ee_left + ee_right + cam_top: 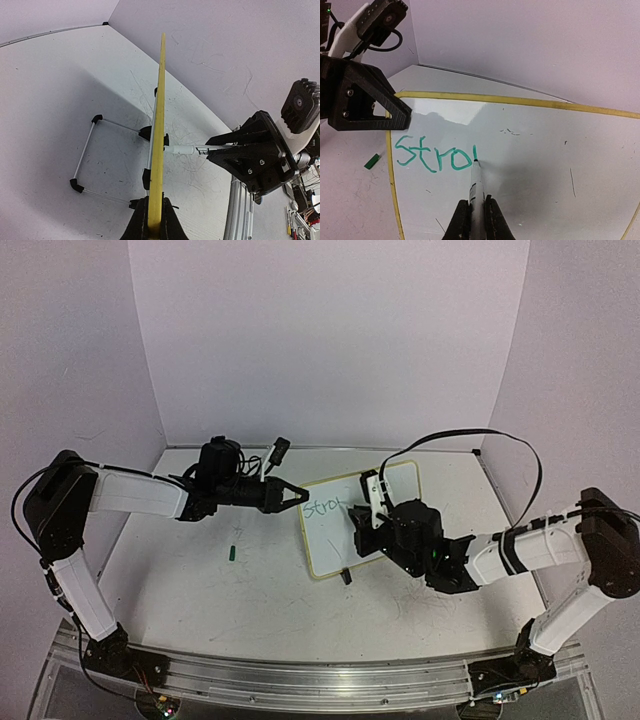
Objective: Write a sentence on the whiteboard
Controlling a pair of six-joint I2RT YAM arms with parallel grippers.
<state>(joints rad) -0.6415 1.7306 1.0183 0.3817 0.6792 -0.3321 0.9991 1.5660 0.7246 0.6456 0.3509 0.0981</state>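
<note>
Whiteboard [328,548] stands tilted on its wire stand [85,162] near the middle of the worktop [200,590], caught between the two arms. The left tool [154,221] is closed tight on the thin yellow frame at the board's left edge, near the upper corner, its fingers pinching either side of the rim. Seen from that wrist, the board runs edge-on straight away from the tool.

The right tool [475,212] hangs in front of the writing face, on the board's right-hand side, its jaws clamped around a white marker [476,182]. The marker meets the surface roughly square-on, with its green tip touching the board. The sentence [432,156], in thin green handwriting across the upper left of the face, reads "Stro" followed by one short upright stroke, and the tip rests at the foot of that stroke. The rest of the white surface to the right carries only faint scuffs.

A small green object [233,553] lies flat on the worktop to the left of the board, apart from both tools.
</note>
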